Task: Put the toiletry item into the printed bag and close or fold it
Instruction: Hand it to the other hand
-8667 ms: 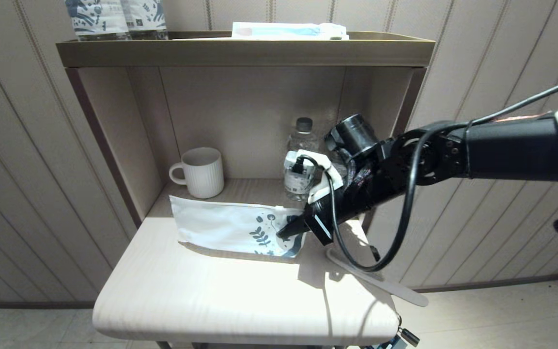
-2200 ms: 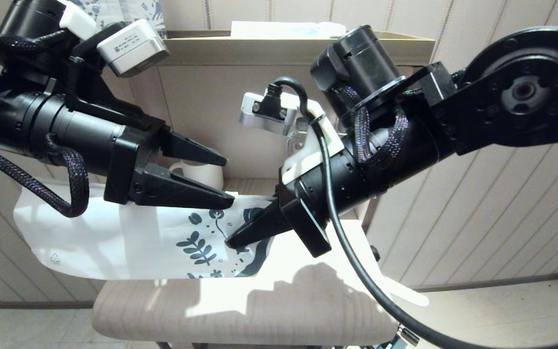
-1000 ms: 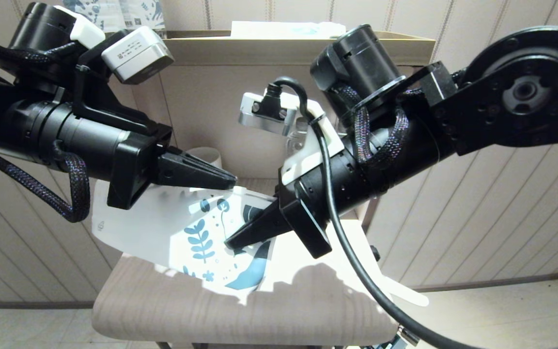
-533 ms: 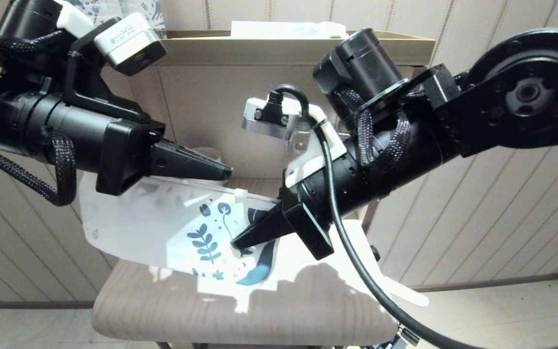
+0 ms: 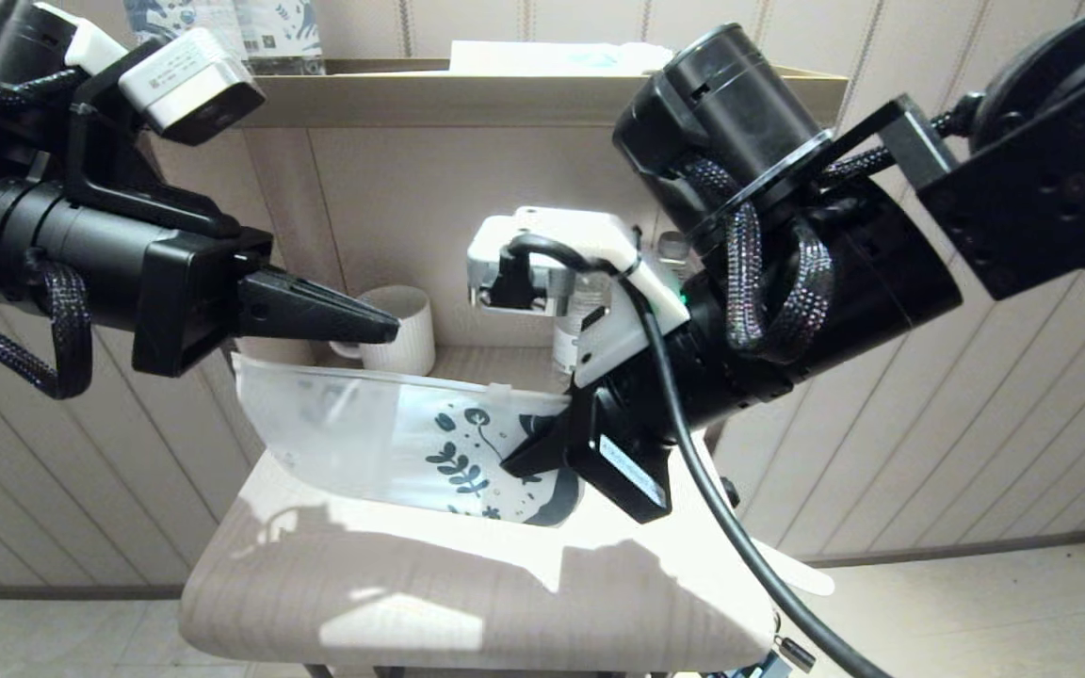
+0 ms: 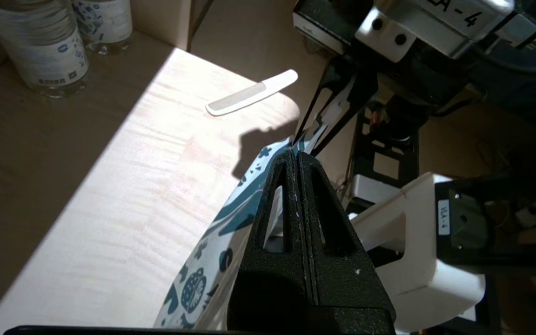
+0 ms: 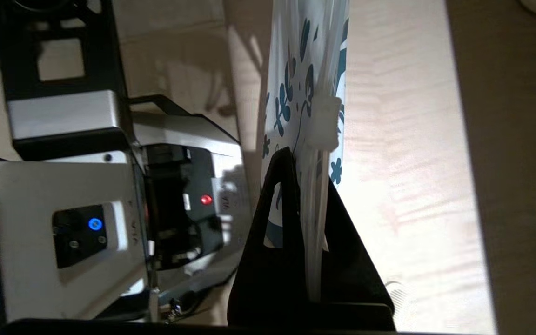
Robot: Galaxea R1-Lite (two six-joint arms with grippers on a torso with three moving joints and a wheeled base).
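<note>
Label "VLA-4" legible on wrist camera mount (image 6: pixel 443 217). Printed bag (image 5: pixel 411 438) held upright above table (image 5: pixel 467 603), pinched by right gripper; left gripper (image 5: pixel 390 331) shut, empty. White stick (image 6: pixel 251 92) flat on table edge, apart from bag.

printed bag (image 5: pixel 411 438) shifted rightward, hangs steeper; left gripper (image 5: pixel 382 331) drew back left; right gripper (image 5: pixel 516 461) wrist rolled.

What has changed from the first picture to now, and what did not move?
The printed bag was lifted off the table. The left gripper came in and shut above its top edge; the right gripper keeps the printed end. The toiletry item and cup stayed.
</note>
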